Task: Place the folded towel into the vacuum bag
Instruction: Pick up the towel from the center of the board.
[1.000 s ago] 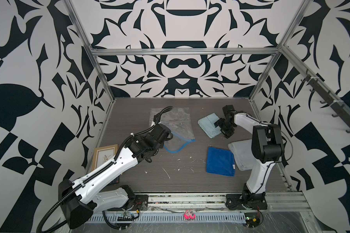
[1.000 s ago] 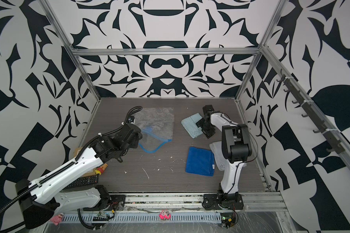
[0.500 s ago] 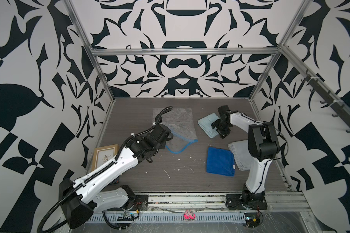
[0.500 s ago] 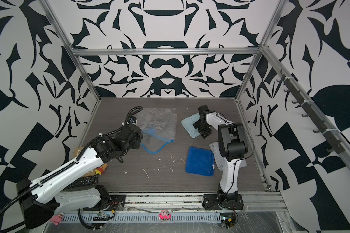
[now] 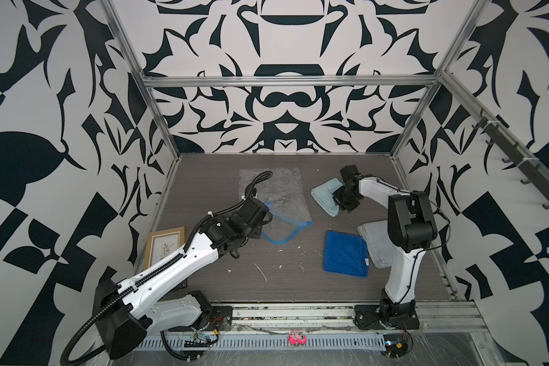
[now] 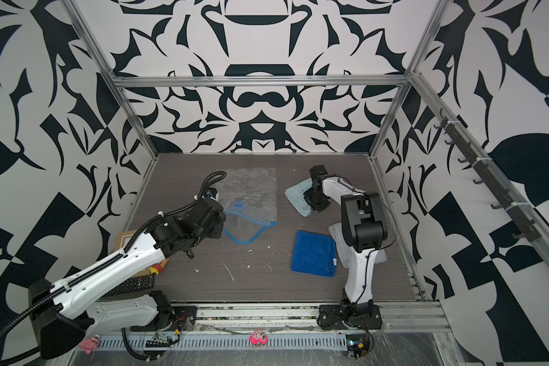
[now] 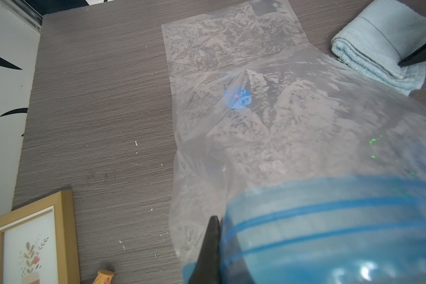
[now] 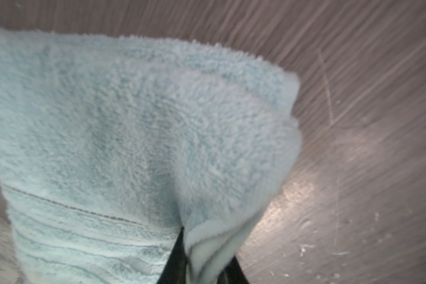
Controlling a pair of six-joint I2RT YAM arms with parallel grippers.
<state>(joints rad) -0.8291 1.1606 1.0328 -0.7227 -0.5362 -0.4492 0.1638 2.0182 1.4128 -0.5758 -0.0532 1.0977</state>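
Observation:
The vacuum bag [image 5: 276, 190] [image 6: 251, 193] lies clear and crinkly on the dark table, its round blue valve cap [image 7: 237, 98] showing through the plastic. My left gripper [image 5: 262, 218] [image 7: 218, 246] is shut on the bag's blue zip strip [image 7: 330, 221] and holds that end raised off the table. The folded towel [image 5: 324, 196] [image 8: 133, 123], light blue and fluffy, lies just right of the bag. My right gripper [image 5: 338, 201] [image 8: 202, 258] is shut on the towel's near edge, with cloth pinched between the black fingers.
A dark blue cloth [image 5: 346, 253] and a grey cloth [image 5: 374, 240] lie by the right arm's base. A framed picture [image 5: 164, 244] leans at the left wall, with a remote [image 6: 130, 283] near the left arm. White crumbs dot the table front.
My right gripper slid left onto the light blue towel and closed on its edge. The left gripper kept its hold on the bag's zip end.

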